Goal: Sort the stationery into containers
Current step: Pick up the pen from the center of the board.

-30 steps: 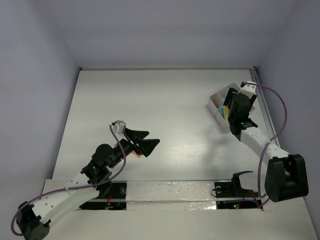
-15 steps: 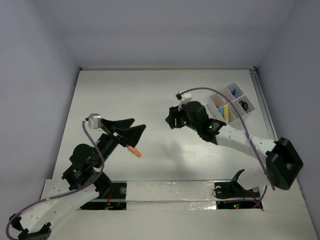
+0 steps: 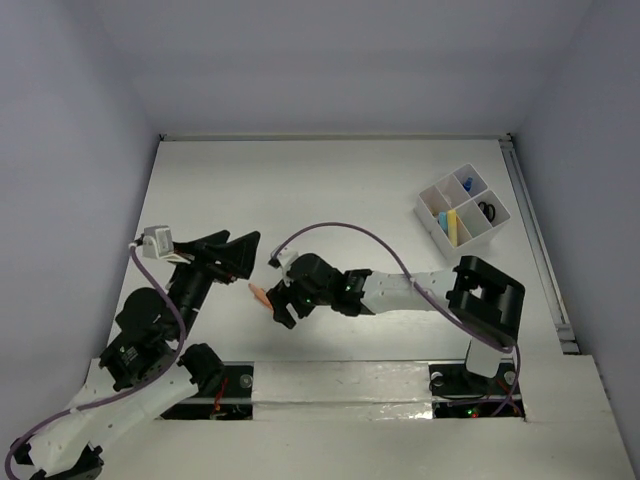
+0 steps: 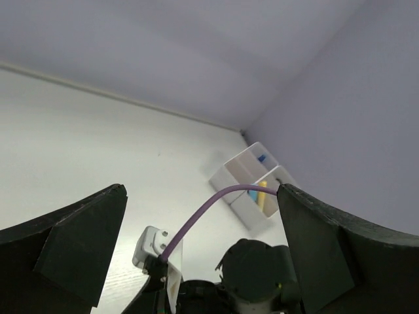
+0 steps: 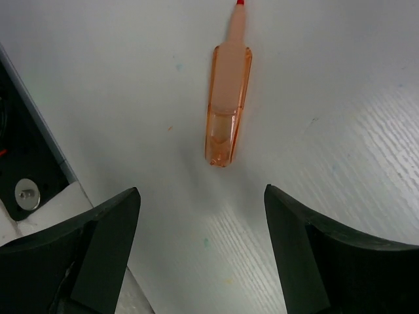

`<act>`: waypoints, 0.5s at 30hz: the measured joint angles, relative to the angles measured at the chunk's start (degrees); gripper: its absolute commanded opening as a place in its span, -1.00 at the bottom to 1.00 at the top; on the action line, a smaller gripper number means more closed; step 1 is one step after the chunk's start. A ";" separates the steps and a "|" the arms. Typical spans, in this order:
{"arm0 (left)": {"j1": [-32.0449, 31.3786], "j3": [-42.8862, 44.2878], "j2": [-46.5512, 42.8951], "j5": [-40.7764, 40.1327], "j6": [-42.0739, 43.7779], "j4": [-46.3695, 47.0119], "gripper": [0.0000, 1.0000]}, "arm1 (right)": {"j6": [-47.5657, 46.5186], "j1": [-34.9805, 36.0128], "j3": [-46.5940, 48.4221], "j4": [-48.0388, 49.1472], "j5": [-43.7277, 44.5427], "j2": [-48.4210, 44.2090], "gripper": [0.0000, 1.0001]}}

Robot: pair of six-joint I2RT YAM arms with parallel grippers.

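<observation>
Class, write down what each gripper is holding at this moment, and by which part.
Nothing is held. The left gripper and right gripper are both open; the orange pen lies free on the table ahead of the right one.

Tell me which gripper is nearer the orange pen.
Right. The right gripper, open, is just right of the orange pen, which lies ahead between its fingers in the wrist view. The left gripper, also open, is farther off to its left, aimed toward the tray.

No text, label, brand, number or sign can be read in any view. The orange pen piece (image 5: 226, 111), the divided tray (image 3: 432, 228) and the table (image 3: 330, 190) show no legible marking.
</observation>
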 measured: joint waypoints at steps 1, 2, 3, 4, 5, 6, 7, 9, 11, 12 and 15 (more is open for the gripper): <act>0.00 -0.02 1.05 -0.31 -0.11 -0.37 0.98 | -0.13 0.50 0.00 0.15 0.00 0.68 0.60; 0.00 -0.02 2.01 -0.48 -0.24 -0.66 0.98 | -0.22 0.92 0.00 0.20 0.00 1.29 0.58; 0.00 -0.04 2.99 -0.68 -0.44 -0.87 0.98 | -0.44 1.22 0.02 0.33 0.17 2.03 0.57; 0.00 -0.07 3.82 -0.90 -0.66 -1.09 0.98 | -0.63 1.81 0.11 0.52 0.57 2.97 0.55; 0.00 -0.11 4.50 -1.11 -0.87 -1.27 0.98 | -0.85 2.12 0.26 0.59 1.01 3.96 0.54; 0.00 -0.33 5.01 -1.38 -1.20 -1.18 0.98 | -1.07 2.54 0.59 0.59 1.73 5.16 0.52; 0.00 -0.63 5.31 -1.55 -1.55 -1.22 0.98 | -1.57 2.89 1.03 0.66 2.43 6.58 0.50; 0.00 -1.27 5.66 -1.79 -2.16 -1.14 0.98 | -2.03 3.69 2.89 1.33 4.20 8.28 0.43; 0.00 -1.81 5.99 -2.08 -2.80 -1.20 0.98 | -2.32 4.11 4.31 2.29 5.55 9.88 0.40; 0.00 -2.05 6.25 -2.27 -3.13 -1.16 0.98 | -2.29 4.35 4.72 2.80 6.25 10.43 0.35; 0.00 -2.67 6.75 -2.99 -3.89 -1.27 0.98 | -2.29 4.55 4.90 4.39 8.17 11.34 0.02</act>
